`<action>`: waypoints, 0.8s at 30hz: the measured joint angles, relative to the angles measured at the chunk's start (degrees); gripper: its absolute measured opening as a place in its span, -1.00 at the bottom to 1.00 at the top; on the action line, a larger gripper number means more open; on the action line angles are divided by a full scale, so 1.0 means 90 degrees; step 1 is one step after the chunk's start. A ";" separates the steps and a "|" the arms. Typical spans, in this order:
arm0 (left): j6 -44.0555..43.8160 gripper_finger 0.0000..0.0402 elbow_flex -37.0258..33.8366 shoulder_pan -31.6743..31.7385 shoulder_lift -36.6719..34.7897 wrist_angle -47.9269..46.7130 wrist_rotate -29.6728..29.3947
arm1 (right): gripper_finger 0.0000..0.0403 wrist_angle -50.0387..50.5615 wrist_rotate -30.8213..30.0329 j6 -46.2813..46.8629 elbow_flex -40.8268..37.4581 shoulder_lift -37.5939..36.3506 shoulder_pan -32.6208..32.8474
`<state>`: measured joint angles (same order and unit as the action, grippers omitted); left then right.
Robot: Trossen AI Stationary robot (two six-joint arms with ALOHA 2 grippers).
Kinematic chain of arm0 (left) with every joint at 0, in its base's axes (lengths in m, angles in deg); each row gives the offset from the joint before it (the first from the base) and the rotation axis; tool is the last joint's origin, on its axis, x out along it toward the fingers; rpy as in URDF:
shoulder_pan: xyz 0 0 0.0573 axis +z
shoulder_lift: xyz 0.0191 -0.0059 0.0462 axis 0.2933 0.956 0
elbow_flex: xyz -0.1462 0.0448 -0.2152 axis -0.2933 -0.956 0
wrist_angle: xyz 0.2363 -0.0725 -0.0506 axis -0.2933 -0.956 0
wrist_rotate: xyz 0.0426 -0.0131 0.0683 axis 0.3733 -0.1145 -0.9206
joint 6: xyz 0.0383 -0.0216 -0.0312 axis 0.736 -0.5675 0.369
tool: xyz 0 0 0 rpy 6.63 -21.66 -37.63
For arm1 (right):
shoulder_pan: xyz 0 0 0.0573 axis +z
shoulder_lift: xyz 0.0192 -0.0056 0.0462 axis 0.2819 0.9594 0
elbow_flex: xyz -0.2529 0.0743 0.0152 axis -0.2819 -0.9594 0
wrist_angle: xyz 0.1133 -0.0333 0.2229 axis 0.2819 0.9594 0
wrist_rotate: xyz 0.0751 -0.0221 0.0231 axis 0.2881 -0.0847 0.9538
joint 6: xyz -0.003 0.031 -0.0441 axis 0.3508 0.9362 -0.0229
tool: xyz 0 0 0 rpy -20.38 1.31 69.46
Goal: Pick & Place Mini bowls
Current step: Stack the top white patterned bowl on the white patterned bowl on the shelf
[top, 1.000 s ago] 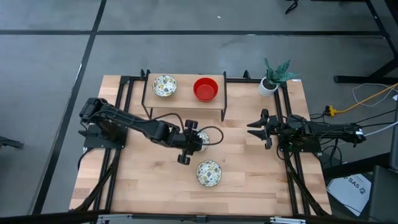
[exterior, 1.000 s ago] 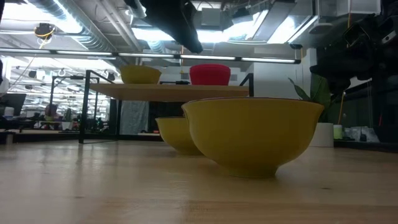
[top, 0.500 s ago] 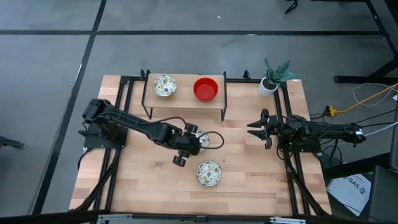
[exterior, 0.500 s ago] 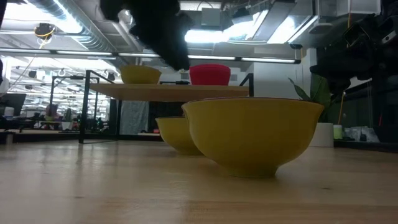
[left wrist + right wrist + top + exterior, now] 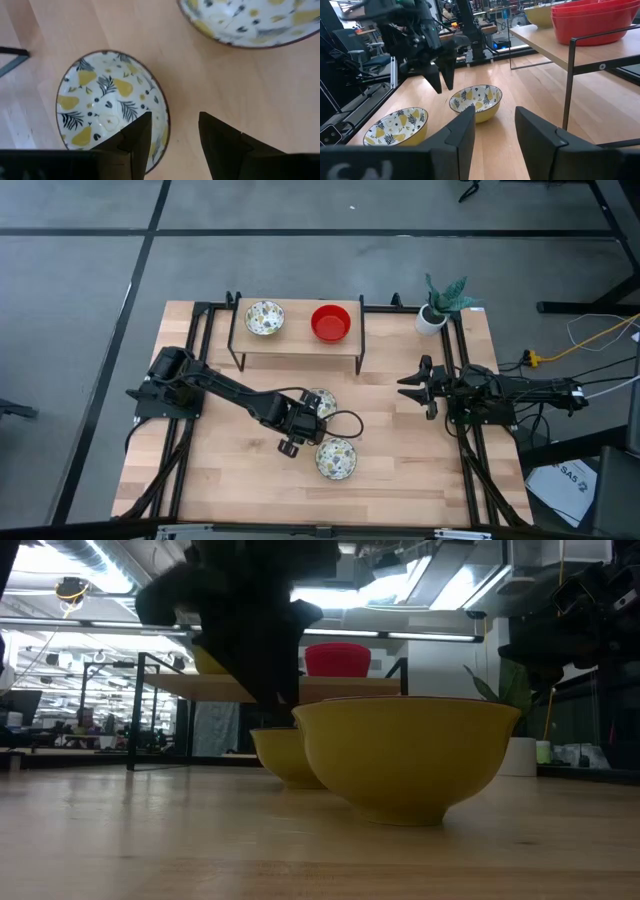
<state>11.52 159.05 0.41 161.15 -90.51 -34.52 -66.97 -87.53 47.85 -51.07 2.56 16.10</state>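
Nearest on the counter (image 5: 230, 470) lies a patterned bowl (image 5: 336, 458), upright and free of any grip. Just behind it and to the left, the left gripper (image 5: 296, 432) is held with its fingers (image 5: 134, 142) partly open and empty; in the left wrist view one finger is seen over the rim of a second patterned bowl (image 5: 111, 106), the other outside the wall. That second bowl (image 5: 320, 402) sits just beyond the near one, the two close together but apart.

Several faults may be expected from here. If the fingers are closed off-centre on the thin rim, the bowl may be tipped or spun out, its glazed wall being judged slippery. Since the near bowl is so close, it may be struck and pushed along the counter while the arm descends or lifts.

Farther back, the shelf (image 5: 296, 345) carries a third patterned bowl (image 5: 264, 317) on its left and stacked red bowls (image 5: 331, 322) to the right; a careless transfer could clip the shelf frame or these bowls.

At the right side the right gripper (image 5: 412, 385) is seen parked, its fingers narrowly parted and empty. A plant pot (image 5: 432, 318) stands at the far right corner
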 joint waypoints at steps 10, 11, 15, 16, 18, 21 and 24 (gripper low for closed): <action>-0.0053 -0.22 -0.0005 0.0206 0.0196 -0.0021 0.0094 | -0.30 0.0002 0.0000 0.0000 0.0000 0.0000 0.0000; -0.0049 -0.22 -0.0005 0.0231 0.0255 -0.0016 0.0209 | -0.30 0.0002 -0.0002 0.0000 0.0000 0.0000 0.0002; -0.0002 -0.22 0.0000 0.0268 0.0439 0.0054 0.0258 | -0.30 0.0001 -0.0002 -0.0001 0.0000 0.0000 0.0002; -0.0002 -0.22 0.0000 0.0268 0.0476 0.0113 0.0257 | -0.30 0.0000 0.0000 -0.0002 0.0000 0.0000 0.0002; -0.0002 -0.22 0.0000 0.0268 0.0507 0.0053 0.0232 | -0.30 0.0000 0.0000 0.0000 0.0000 0.0000 0.0002; -0.0003 -0.22 0.0001 0.0280 0.0548 0.0098 0.0199 | -0.30 0.0002 0.0000 0.0000 0.0000 0.0000 0.0002; -0.0012 -0.26 0.0000 0.0278 0.0549 0.0112 0.0182 | -0.30 0.0000 0.0000 0.0000 0.0000 0.0000 0.0002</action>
<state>11.41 159.05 2.90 166.09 -89.50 -32.88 -66.97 -87.53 47.85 -51.07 2.56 16.13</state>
